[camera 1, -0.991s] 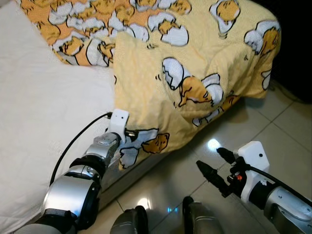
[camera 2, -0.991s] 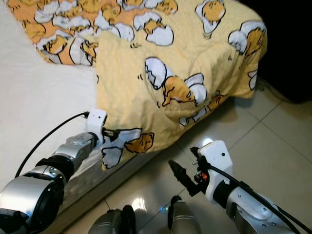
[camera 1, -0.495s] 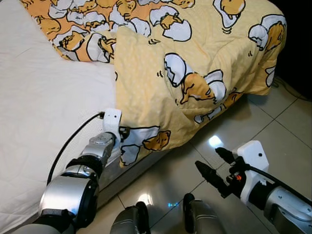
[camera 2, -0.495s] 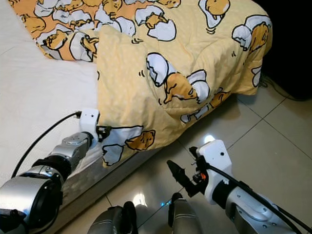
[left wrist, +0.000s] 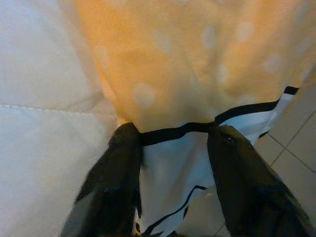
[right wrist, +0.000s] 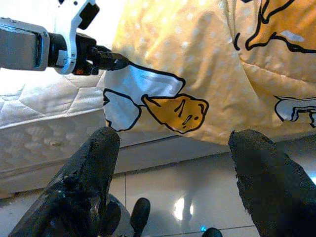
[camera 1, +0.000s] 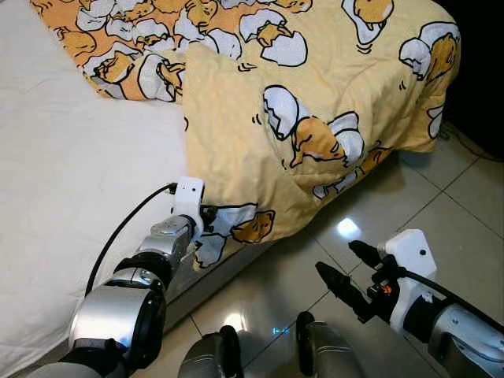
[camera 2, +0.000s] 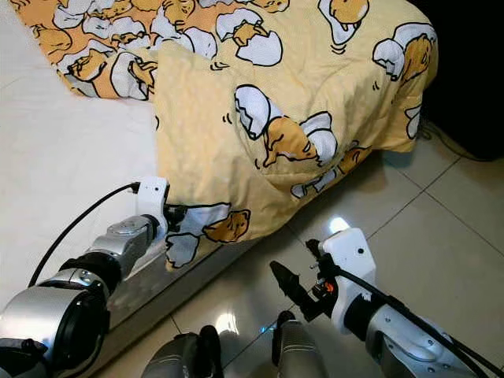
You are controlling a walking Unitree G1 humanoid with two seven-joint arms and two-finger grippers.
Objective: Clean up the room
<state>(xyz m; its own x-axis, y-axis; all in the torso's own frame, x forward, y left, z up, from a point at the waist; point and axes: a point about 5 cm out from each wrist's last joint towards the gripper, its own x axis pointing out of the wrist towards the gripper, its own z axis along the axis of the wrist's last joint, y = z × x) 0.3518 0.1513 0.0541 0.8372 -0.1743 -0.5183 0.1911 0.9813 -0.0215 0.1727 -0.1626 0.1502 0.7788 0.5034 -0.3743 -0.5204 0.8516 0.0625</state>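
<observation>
At the mattress edge, your left gripper (camera 1: 206, 214) was at the lower corner of the yellow blanket (camera 1: 315, 102), its two fingers (left wrist: 114, 173) apart at the fabric where an egg-print patch met the hem. From that corner the blanket rose away over the white mattress (camera 1: 71, 181) and draped beyond the gripper down the bed's side toward the tiled floor (camera 1: 465, 197). A black cable (camera 1: 126, 224) trailed back from the left wrist across the mattress. Your right gripper (camera 1: 343, 272) hung low above the floor, well apart from the blanket, its fingers (right wrist: 98, 163) spread and holding nothing. The blanket's hanging corner faced this gripper.
</observation>
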